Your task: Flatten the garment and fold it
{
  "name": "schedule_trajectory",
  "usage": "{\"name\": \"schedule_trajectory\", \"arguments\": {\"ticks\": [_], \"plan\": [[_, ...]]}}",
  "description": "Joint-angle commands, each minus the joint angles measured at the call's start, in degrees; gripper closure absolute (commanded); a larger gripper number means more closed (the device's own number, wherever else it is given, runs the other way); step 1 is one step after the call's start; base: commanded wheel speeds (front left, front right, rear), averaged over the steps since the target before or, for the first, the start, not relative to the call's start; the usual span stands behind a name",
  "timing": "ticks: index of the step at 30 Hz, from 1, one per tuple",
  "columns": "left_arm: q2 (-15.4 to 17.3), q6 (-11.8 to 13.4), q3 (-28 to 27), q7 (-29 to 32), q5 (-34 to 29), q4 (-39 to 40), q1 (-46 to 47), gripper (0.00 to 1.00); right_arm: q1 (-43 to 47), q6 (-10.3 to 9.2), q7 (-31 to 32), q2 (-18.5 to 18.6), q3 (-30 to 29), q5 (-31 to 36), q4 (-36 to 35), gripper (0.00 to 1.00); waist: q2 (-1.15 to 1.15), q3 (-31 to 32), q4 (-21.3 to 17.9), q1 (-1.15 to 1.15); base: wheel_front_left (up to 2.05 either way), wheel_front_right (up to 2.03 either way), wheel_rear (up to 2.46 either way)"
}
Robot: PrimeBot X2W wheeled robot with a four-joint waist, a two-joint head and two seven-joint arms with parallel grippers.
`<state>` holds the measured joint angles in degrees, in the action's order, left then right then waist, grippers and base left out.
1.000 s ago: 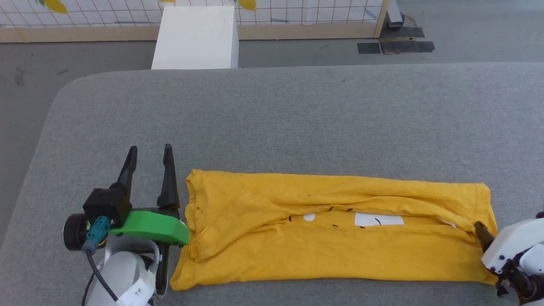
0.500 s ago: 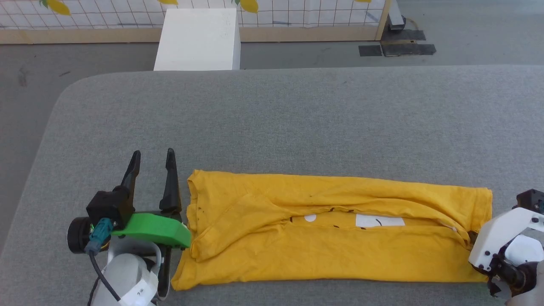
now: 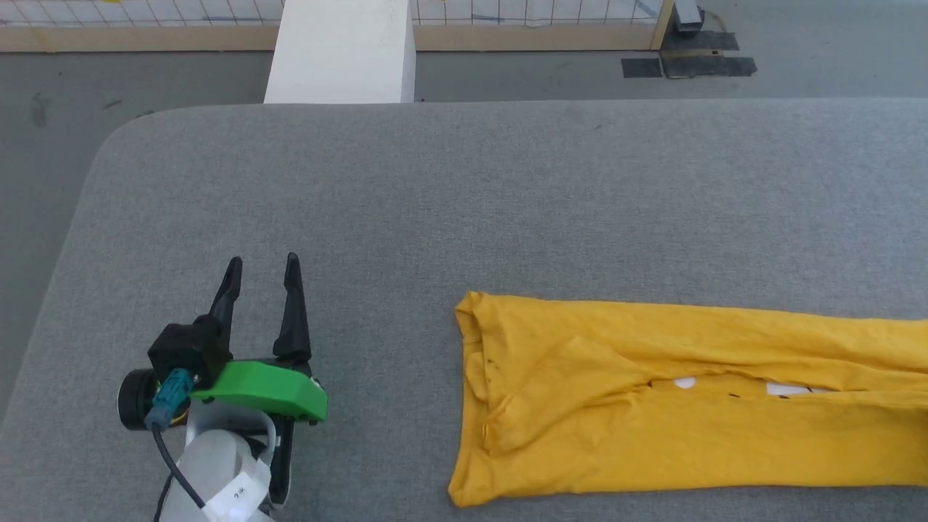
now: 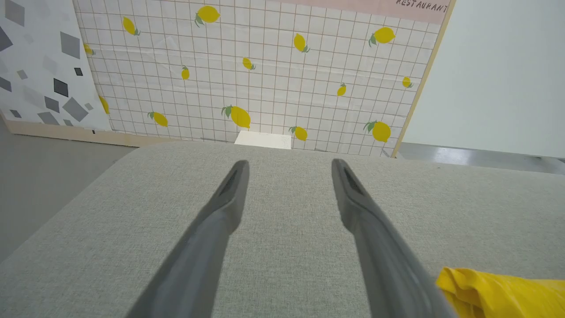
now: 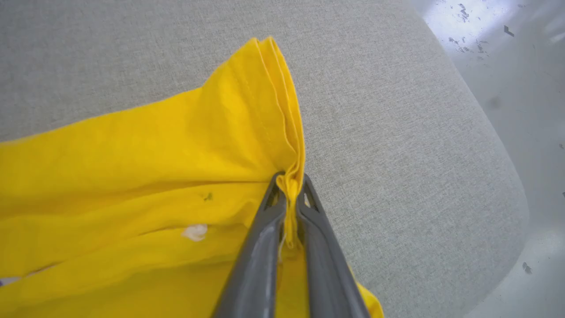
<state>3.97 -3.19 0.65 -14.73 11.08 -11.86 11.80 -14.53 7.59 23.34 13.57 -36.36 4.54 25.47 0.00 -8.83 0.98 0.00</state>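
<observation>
The garment [image 3: 652, 391], a bright yellow T-shirt folded into a long band, lies on the grey table [image 3: 464, 188] and runs off the head view's right edge; small white patches peek from its central crease. My left gripper [image 3: 261, 264] stands open over bare table, well left of the cloth, whose corner [image 4: 499, 291] shows at the left wrist view's lower right beside the gripper [image 4: 289, 165]. In the right wrist view my right gripper [image 5: 289, 179] is shut on a pinch of the garment's hem [image 5: 282, 110], near the table's rounded end.
A white box [image 3: 341, 51] stands on the floor beyond the table's far edge, in front of a tiled lemon-print wall [image 4: 265, 66]. Dark mats [image 3: 689, 65] lie on the floor at the back right. The table's rounded end [image 5: 499, 176] drops to a shiny floor.
The right gripper shut on the garment's right end and pulled it rightward; the shirt's left edge now lies far from the left gripper. The head camera shifted slightly. The left gripper stayed put.
</observation>
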Motion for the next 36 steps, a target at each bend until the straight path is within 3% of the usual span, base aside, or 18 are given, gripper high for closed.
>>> {"name": "schedule_trajectory", "arguments": {"ticks": [1,5,8,16,18,21,27,32,36], "plan": [[-0.2,-0.5,-0.2,-0.3,-1.0,-0.3,1.2,0.00,-1.1,-0.10,-0.6,-0.2,-0.4,0.8,0.6,1.00,0.00,0.0,0.3,0.00,0.00,0.00,0.00],[-0.4,-0.9,-0.4,-0.3,-1.3,-0.5,0.9,0.00,-0.3,-0.10,2.4,-1.1,0.5,0.2,-0.2,1.00,0.00,0.7,0.7,0.00,0.00,0.00,0.00],[-0.5,-1.1,-0.8,-0.3,-1.3,-0.6,0.4,0.00,2.0,-0.10,5.2,-1.8,5.7,-2.4,-5.7,1.00,0.00,1.2,0.6,0.00,0.00,0.00,0.00],[-0.7,-1.8,-1.4,-0.3,-1.5,-1.1,0.1,0.00,11.9,-0.10,21.8,-4.8,20.9,-11.8,-36.1,1.00,0.00,1.9,1.0,0.00,0.00,0.00,0.00],[-0.8,-2.0,-1.3,-0.3,-1.6,-1.4,0.4,0.00,13.9,-0.10,27.4,-5.1,28.6,-13.3,-46.5,1.00,0.00,1.8,1.3,0.00,0.00,0.00,0.00],[-0.8,-2.3,-1.2,-0.3,-1.7,-1.5,0.7,0.00,13.3,-0.10,30.2,-5.1,36.5,-14.1,-51.4,1.00,0.00,1.5,1.8,0.00,0.00,0.00,0.00],[-0.9,-2.7,-1.1,-0.3,-1.6,-1.7,1.4,0.00,6.9,-0.10,30.4,-4.8,50.8,-14.7,-47.8,1.00,0.00,0.6,2.8,0.00,0.00,0.00,0.00],[-1.0,-2.9,-1.0,-0.3,-1.8,-1.8,1.9,0.00,0.7,-0.10,26.4,-6.9,59.2,-15.3,-36.7,1.00,0.00,-0.1,3.5,0.00,0.00,0.00,0.00],[-1.0,-3.1,-1.0,-0.3,-1.8,-1.9,2.2,0.00,-2.9,-0.10,24.0,-9.0,62.2,-15.4,-26.4,1.00,0.00,-0.7,3.7,0.00,0.00,0.00,0.00]]}}
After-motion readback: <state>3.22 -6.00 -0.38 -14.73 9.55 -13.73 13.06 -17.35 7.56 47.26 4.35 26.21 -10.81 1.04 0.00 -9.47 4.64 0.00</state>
